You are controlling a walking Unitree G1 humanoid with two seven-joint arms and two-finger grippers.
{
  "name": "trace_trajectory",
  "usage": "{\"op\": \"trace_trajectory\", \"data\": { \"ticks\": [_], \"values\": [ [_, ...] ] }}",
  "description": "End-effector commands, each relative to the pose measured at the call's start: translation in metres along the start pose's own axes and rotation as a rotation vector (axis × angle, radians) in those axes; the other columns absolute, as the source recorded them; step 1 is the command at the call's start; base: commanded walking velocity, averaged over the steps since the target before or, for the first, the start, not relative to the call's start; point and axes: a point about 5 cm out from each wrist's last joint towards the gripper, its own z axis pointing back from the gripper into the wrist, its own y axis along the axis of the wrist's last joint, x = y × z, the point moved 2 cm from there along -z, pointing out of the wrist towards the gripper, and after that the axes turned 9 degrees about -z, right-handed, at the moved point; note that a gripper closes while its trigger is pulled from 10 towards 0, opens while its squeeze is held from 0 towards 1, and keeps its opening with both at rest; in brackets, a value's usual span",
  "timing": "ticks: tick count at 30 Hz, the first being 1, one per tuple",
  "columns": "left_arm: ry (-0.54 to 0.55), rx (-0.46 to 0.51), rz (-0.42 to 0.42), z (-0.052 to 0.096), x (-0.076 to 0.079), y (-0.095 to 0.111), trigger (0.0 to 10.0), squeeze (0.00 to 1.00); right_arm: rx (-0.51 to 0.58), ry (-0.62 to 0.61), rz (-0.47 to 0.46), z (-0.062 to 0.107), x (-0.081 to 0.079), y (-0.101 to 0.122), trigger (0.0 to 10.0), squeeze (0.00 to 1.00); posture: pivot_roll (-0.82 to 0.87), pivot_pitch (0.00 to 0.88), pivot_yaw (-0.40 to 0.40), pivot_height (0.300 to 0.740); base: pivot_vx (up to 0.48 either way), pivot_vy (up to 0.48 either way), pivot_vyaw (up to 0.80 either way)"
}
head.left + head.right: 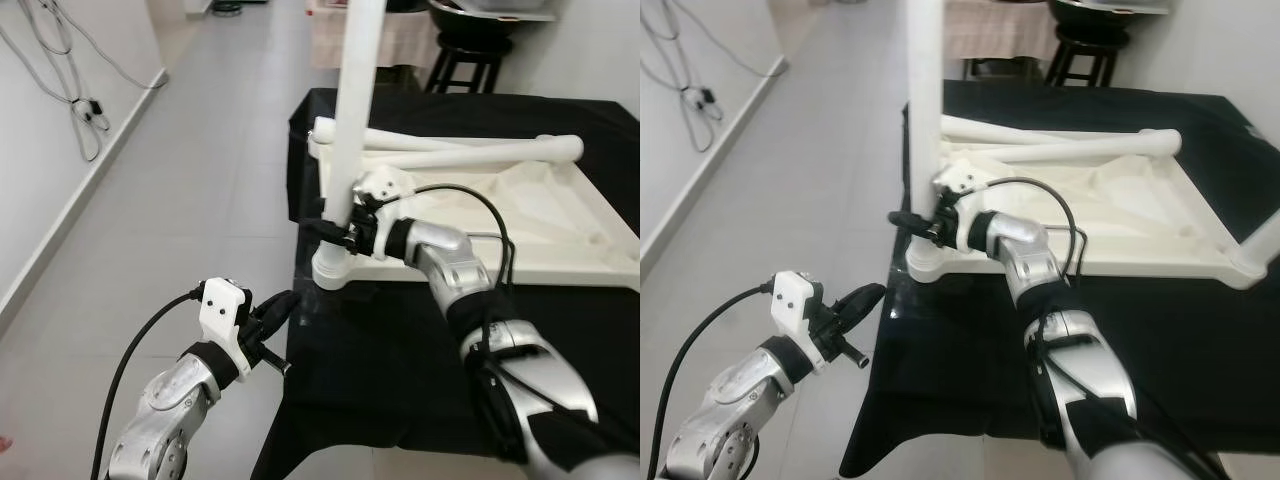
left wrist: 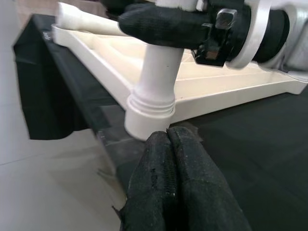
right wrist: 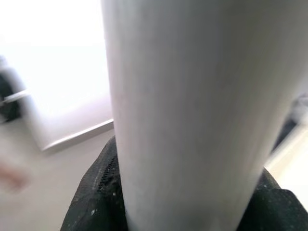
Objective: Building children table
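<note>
A white children's tabletop (image 1: 560, 240) lies upside down on a black-draped table (image 1: 400, 380). One white leg (image 1: 350, 130) stands upright in its near-left corner socket (image 1: 333, 270). My right gripper (image 1: 335, 228) is shut on that leg low down, just above the socket; the leg (image 3: 183, 115) sits between its black fingers (image 3: 91, 202). Two loose white legs (image 1: 460, 150) lie across the tabletop's far side. My left gripper (image 1: 278, 308) is shut and empty, off the table's left edge, its tips (image 2: 168, 144) close to the socket (image 2: 149, 110).
A black stool (image 1: 470, 55) stands beyond the table. Cables (image 1: 75, 100) hang on the left wall. Grey tiled floor (image 1: 180, 220) stretches to the left of the table. The black cloth hangs over the table's left edge (image 1: 290, 300).
</note>
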Motion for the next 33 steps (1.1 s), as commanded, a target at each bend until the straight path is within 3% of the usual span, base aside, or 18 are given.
{"op": "trace_trajectory", "data": {
  "ticks": [1, 2, 3, 4, 5, 10, 11, 12, 13, 14, 15, 19, 21, 22, 24, 26, 33],
  "values": [
    [-0.008, -0.001, -0.008, 0.002, 0.001, 0.000, 10.0, 0.00, -0.069, -0.407, -0.068, 0.025, 0.020, -0.030, 0.0, 0.00, 0.07, 0.094, -0.063, 0.740, 0.000, 0.000, 0.00],
    [-0.009, -0.002, -0.009, 0.002, 0.001, 0.000, 10.0, 0.00, -0.066, -0.584, -0.120, 0.037, 0.020, -0.038, 0.0, 0.00, 0.07, 0.096, -0.063, 0.740, 0.000, 0.000, 0.00],
    [-0.009, -0.002, -0.009, 0.002, 0.001, 0.000, 10.0, 0.00, -0.066, -0.584, -0.120, 0.037, 0.020, -0.038, 0.0, 0.00, 0.07, 0.096, -0.063, 0.740, 0.000, 0.000, 0.00],
    [-0.010, -0.002, -0.010, 0.002, 0.000, 0.001, 10.0, 0.00, -0.097, -0.572, -0.225, 0.041, -0.004, -0.055, 0.0, 0.00, 0.07, 0.102, -0.057, 0.740, 0.000, 0.000, 0.00],
    [-0.011, -0.003, -0.012, 0.002, 0.000, 0.000, 10.0, 0.00, -0.100, -0.548, -0.188, 0.041, -0.020, -0.056, 0.0, 0.00, 0.07, 0.098, -0.053, 0.740, 0.000, 0.000, 0.00],
    [-0.010, -0.004, -0.013, 0.002, 0.000, 0.000, 10.0, 0.00, -0.076, -0.495, -0.167, 0.033, -0.026, -0.049, 0.0, 0.00, 0.06, 0.092, -0.047, 0.740, 0.000, 0.000, 0.00],
    [-0.011, -0.004, -0.014, 0.002, 0.000, 0.000, 10.0, 0.00, -0.073, -0.453, -0.132, 0.024, -0.027, -0.044, 0.0, 0.00, 0.07, 0.090, -0.053, 0.740, 0.000, 0.000, 0.00],
    [-0.012, -0.004, -0.015, 0.001, 0.000, 0.000, 10.0, 0.00, -0.067, -0.454, -0.096, 0.017, -0.020, -0.038, 7.6, 0.00, 0.07, 0.088, -0.056, 0.740, 0.000, 0.000, 0.00],
    [-0.007, -0.003, -0.018, 0.001, 0.000, 0.000, 10.0, 0.00, -0.058, -0.453, -0.083, 0.011, -0.015, -0.032, 10.0, 0.00, 0.07, 0.084, -0.056, 0.740, 0.000, 0.000, 0.00],
    [-0.007, -0.003, -0.018, 0.001, 0.000, 0.000, 10.0, 0.00, -0.058, -0.453, -0.083, 0.011, -0.015, -0.032, 10.0, 0.00, 0.07, 0.084, -0.056, 0.740, 0.000, 0.000, 0.00],
    [0.002, -0.001, -0.022, 0.000, -0.001, 0.000, 10.0, 0.00, -0.007, -0.390, -0.084, 0.001, -0.010, -0.017, 10.0, 1.00, 0.08, 0.082, -0.055, 0.740, 0.000, 0.000, 0.00],
    [0.003, -0.001, -0.022, 0.000, 0.000, 0.000, 10.0, 0.00, 0.019, -0.364, -0.083, -0.002, -0.008, -0.010, 10.0, 1.00, 0.08, 0.081, -0.057, 0.740, 0.000, 0.000, 0.00],
    [0.001, -0.003, -0.023, 0.000, 0.000, 0.000, 10.0, 0.00, 0.135, -0.275, -0.054, -0.007, -0.005, 0.018, 10.0, 1.00, 0.08, 0.080, -0.056, 0.740, 0.000, 0.000, 0.00],
    [-0.002, -0.004, -0.023, 0.000, 0.000, 0.000, 10.0, 0.00, 0.193, -0.198, -0.049, -0.008, -0.011, 0.037, 10.0, 0.00, 0.08, 0.079, -0.056, 0.740, 0.000, 0.000, 0.00],
    [-0.005, -0.005, -0.023, 0.000, 0.001, 0.000, 10.0, 0.00, 0.243, -0.115, -0.045, -0.006, -0.019, 0.055, 10.0, 0.00, 0.08, 0.079, -0.056, 0.740, 0.000, 0.000, 0.00],
    [-0.004, -0.005, -0.027, 0.000, 0.001, 0.000, 10.0, 0.00, 0.238, -0.046, -0.013, -0.005, -0.022, 0.060, 10.0, 0.00, 0.09, 0.077, -0.060, 0.740, 0.000, 0.000, 0.00],
    [0.024, -0.022, -0.095, 0.001, 0.000, 0.000, 10.0, 0.00, 0.156, 0.130, 0.068, -0.013, -0.017, 0.058, 10.0, 0.00, 0.10, 0.075, -0.061, 0.740, 0.000, 0.000, 0.00]
  ]
}}
